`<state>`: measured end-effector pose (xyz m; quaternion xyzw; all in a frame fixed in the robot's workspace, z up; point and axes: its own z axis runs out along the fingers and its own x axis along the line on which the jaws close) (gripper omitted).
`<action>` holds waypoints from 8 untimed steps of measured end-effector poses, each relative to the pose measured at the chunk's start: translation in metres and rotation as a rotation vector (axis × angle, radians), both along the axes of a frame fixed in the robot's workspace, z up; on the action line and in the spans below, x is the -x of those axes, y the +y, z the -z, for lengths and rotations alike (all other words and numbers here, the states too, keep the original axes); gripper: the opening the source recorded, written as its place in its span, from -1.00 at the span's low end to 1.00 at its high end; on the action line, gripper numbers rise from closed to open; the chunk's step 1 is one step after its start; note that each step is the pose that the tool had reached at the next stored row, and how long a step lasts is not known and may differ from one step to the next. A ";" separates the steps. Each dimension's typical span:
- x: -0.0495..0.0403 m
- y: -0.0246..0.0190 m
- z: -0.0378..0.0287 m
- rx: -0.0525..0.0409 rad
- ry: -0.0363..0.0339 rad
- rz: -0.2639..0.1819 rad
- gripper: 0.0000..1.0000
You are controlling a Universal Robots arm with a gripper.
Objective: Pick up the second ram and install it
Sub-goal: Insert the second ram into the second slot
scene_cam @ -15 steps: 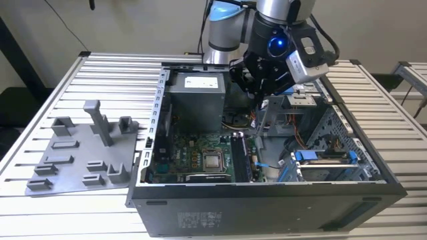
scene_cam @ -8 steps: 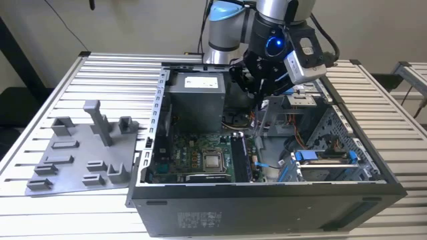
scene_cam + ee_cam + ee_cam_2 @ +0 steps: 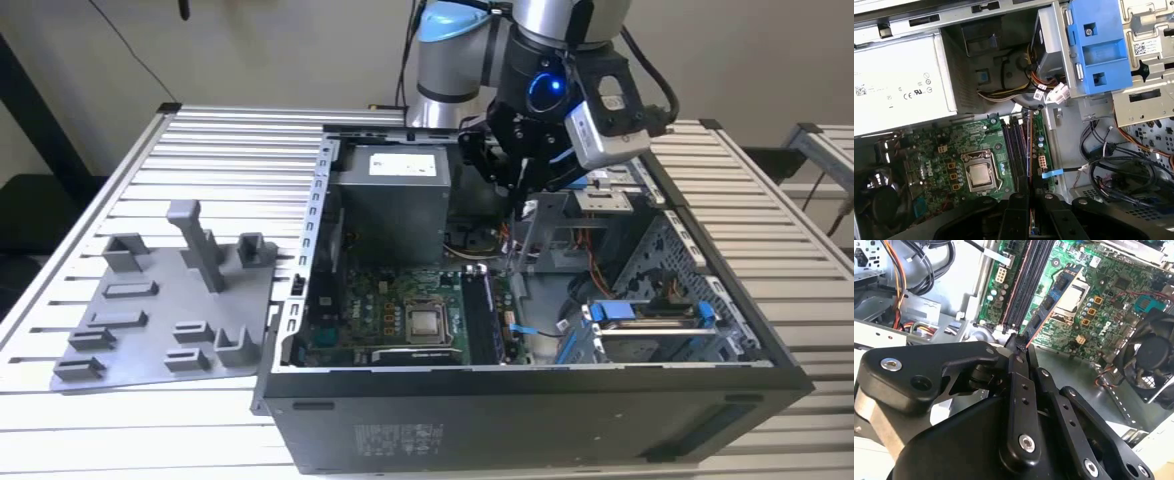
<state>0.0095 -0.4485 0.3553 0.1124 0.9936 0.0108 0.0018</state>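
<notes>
Green motherboard (image 3: 394, 300) sits flat in the bottom of the open computer case (image 3: 534, 420), and my gripper (image 3: 1021, 346) is hanging right over it. Jaws are clamped tight on the second ram (image 3: 1054, 297), gripping it at one end so the rest of the stick pokes out toward the board.

In the second wrist view I get its flat side: dark, a few chips, a blue sticker, sitting over the board just beside the memory slots (image 3: 1026, 285). In the first wrist view it's edge-on, basically a thin line running the same way as the slots, with the CPU socket (image 3: 979, 175) off to one side.

From the exterior view the stick hangs down from the gripper inside the case, lower end near the slots. I honestly can't tell if it's touching anything.

Power supply (image 3: 894, 85) is at the far end of the case, with a blue drive bracket (image 3: 1099, 45) nearby. Grey holder tray (image 3: 160, 320) sits on the slatted table (image 3: 227, 140) on the exterior view's left, well apart from the gripper.
</notes>
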 end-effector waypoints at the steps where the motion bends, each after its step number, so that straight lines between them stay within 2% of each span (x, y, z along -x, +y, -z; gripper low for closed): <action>1: 0.0000 0.0000 0.0002 0.0000 -0.0001 -0.004 -0.72; 8: 0.0000 0.0000 0.0040 0.0007 -0.0001 -0.120 -0.72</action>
